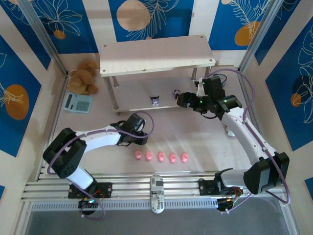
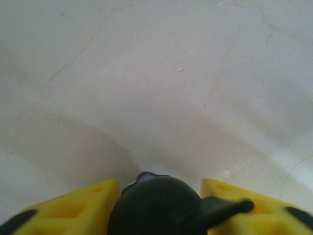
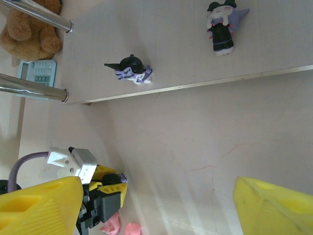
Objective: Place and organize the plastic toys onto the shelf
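The left pincer (image 2: 159,223) is closed on a dark figurine (image 2: 154,198), whose rounded black head sits between the yellow fingers (image 2: 73,213). From that pincer the shelf (image 1: 156,58) lies ahead and a little to the right, and the front edge of its lower board (image 1: 137,95) is near. A second figurine (image 1: 155,99) and a third figurine (image 1: 176,93) already stand on that board, leaving bare wood to their left. Just behind the left pincer, a row of five pink pigs (image 1: 161,156) runs left to right across the desk (image 1: 205,142). The right pincer (image 3: 156,210), spread wide and empty, hovers at the board's front right. It is nearer the shelf, but the loaded left arm probably needs only a short forward reach.
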Controlling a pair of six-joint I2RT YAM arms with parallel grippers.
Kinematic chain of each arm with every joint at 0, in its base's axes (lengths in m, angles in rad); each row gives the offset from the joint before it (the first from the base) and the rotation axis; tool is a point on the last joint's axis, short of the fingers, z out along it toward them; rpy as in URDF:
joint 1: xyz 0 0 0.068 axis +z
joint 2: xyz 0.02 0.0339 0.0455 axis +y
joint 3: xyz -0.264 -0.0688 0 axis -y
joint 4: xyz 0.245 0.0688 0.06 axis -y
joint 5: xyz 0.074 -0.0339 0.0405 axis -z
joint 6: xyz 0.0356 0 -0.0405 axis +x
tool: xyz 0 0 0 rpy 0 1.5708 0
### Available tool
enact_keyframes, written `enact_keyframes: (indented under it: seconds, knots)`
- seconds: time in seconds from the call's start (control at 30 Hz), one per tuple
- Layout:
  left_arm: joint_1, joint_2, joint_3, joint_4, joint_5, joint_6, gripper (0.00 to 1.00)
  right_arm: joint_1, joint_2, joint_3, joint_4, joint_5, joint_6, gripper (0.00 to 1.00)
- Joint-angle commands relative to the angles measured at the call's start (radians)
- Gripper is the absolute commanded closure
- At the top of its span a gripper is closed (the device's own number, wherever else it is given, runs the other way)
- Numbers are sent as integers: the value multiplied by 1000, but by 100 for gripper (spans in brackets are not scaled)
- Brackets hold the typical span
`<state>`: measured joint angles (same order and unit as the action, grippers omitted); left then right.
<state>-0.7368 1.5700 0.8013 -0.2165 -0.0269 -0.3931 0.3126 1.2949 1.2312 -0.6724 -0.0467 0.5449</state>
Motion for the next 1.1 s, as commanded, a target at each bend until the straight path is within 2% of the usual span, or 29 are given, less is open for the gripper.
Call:
enact_keyframes:
  seconds: [0.0,0.23,0.47,0.87,1.07]
  knots:
    - [-11,7,29,-1,-16,8,65,-7,12,-6,8,-39,3,19]
    - [-10,-52,22,-35,-68,16,81,-10,27,-2,19,-49,4,19]
    - [17,-120,119,-96,-65,68,80,-2,45,0,28,-54,1,19]
    - [258,-62,292,-88,54,209,80,11,50,8,25,-42,-5,19]
    - [303,-2,349,-59,104,247,80,14,56,7,33,-40,-1,19]
